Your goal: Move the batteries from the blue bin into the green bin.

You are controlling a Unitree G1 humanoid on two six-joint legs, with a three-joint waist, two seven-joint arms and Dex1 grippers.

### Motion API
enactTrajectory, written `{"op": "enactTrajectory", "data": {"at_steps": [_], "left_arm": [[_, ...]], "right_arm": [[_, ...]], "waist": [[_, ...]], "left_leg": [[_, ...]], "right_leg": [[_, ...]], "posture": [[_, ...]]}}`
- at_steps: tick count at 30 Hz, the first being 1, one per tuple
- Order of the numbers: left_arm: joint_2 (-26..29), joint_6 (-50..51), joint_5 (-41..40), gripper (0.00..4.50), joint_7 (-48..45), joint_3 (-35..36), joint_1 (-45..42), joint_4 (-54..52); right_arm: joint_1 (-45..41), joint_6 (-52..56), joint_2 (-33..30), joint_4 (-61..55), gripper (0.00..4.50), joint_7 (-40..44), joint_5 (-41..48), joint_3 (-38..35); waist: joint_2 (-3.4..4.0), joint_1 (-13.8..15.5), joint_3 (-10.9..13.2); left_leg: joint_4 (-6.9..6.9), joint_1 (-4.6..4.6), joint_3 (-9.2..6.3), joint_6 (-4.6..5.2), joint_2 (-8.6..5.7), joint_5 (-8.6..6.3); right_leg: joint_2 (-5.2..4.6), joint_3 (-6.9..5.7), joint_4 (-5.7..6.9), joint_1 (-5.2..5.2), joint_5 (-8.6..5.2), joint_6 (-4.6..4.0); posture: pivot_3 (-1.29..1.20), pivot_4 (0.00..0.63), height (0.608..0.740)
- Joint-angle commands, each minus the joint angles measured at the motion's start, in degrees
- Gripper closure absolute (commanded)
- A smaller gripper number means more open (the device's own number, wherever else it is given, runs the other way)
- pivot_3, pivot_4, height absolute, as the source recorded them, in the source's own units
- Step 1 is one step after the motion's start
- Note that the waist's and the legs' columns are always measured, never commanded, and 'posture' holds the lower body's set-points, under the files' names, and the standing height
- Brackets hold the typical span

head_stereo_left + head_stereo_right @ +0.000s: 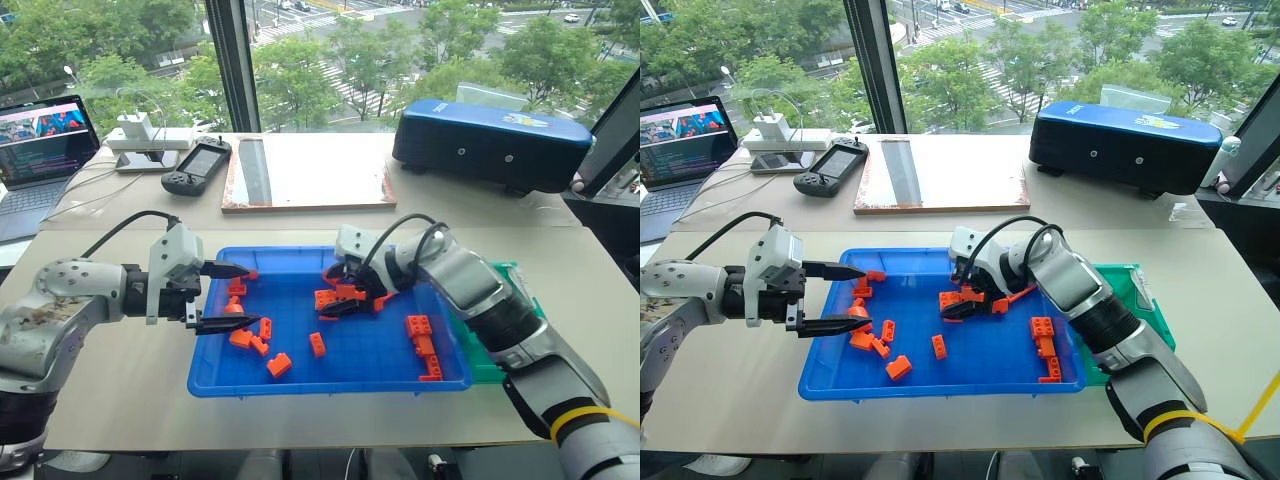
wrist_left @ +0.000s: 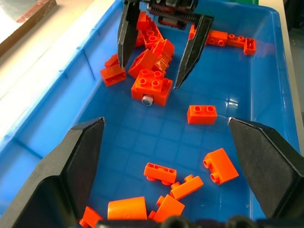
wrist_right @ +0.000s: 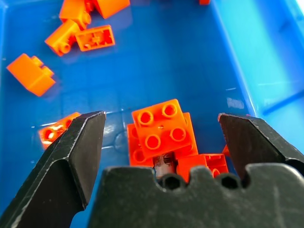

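right now the blue bin [image 1: 300, 380] sits in the middle of the pale table [image 1: 120, 370], scattered with orange toy bricks [image 1: 425, 345], and the green bin [image 1: 1130, 290] is tucked against its right side, mostly hidden behind the right arm

the right gripper [image 1: 345, 300] is down inside the blue bin near its middle, its two black fingers spread wide on either side of a small heap of orange bricks [image 2: 152, 71]. it holds nothing. from the left wrist view a grey-silver battery [image 2: 147, 100] pokes its round end out from under the front brick of that heap, lying on the bin floor between the spread fingers; the right wrist view shows a dark cylinder end [image 3: 165, 164] tucked under the same bricks, close to the gripper's base

the left gripper [image 1: 225, 297] hovers over the left end of the blue bin, pointing in towards the middle, fingers wide apart and empty, with a few loose bricks [image 1: 250, 338] below it

at the back of the table are a laptop [image 1: 40, 160], a handheld game console [image 1: 197, 166], a flat board [image 1: 310, 172] and a dark-blue hard case [image 1: 490, 145]
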Motion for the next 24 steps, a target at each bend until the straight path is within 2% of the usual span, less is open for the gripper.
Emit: {"op": "enactTrajectory", "data": {"at_steps": [1,3,9,10,17,21,24], "left_arm": [[0.99,-0.46,-0.51,0.00,0.18,1.25,-0.95,-0.84],[1.02,-0.57,-0.42,0.00,0.18,1.12,-1.13,-0.66],[0.81,-1.17,0.05,0.00,0.10,0.54,-1.62,0.01],[0.75,-1.27,0.19,0.00,0.07,0.36,-1.85,0.28],[0.51,-1.80,0.76,0.00,-0.77,-1.02,-3.30,1.76],[-0.14,-3.04,1.69,0.00,-2.17,-3.38,-6.04,4.59],[-0.95,-4.08,2.38,0.00,-2.95,-5.02,-7.87,6.44]], "right_arm": [[-0.83,-2.11,0.89,0.95,0.31,0.44,-1.07,-0.96],[-0.53,-2.37,1.23,1.43,0.81,0.66,-1.35,-0.98],[-0.68,-1.52,1.53,0.61,2.90,0.95,-1.08,-2.56],[-0.88,-1.45,1.40,0.42,3.08,0.92,-1.11,-2.81],[-2.64,3.27,-1.44,-5.88,3.09,0.85,0.99,-7.68],[0.68,5.83,-12.08,-10.97,3.09,2.91,0.56,-10.60],[2.45,4.43,-13.96,-9.50,3.09,-0.04,-1.61,-10.34]], "waist": [[0.00,0.00,0.00],[0.00,0.00,0.00],[0.00,0.00,0.00],[0.00,0.01,0.00],[0.01,0.10,0.01],[0.01,0.80,0.01],[0.00,1.42,0.00]], "left_leg": [[0.00,0.00,0.00,0.00,0.00,0.00],[0.00,0.00,0.00,0.00,0.00,0.00],[0.00,0.00,0.00,-0.01,0.00,0.00],[0.00,0.00,0.00,-0.01,0.00,0.00],[0.00,0.00,0.00,-0.01,-0.01,0.00],[0.00,0.00,-0.02,-0.01,-0.01,0.00],[0.01,0.00,0.00,0.00,-0.06,0.00]], "right_leg": [[0.00,0.00,0.00,0.00,0.00,0.00],[0.00,0.00,0.00,0.00,0.00,0.00],[0.00,0.00,0.00,0.00,0.00,0.00],[0.00,0.00,0.00,0.00,0.00,0.00],[0.00,0.01,-0.01,0.00,0.00,0.00],[0.00,-0.02,-0.01,0.02,0.00,0.00],[-0.05,-0.04,-0.14,0.12,0.00,0.00]], "posture": [[0.00,0.150,0.732],[0.00,0.150,0.732],[0.00,0.150,0.732],[0.00,0.150,0.732],[0.00,0.150,0.732],[0.00,0.150,0.732],[0.00,0.150,0.732]]}}
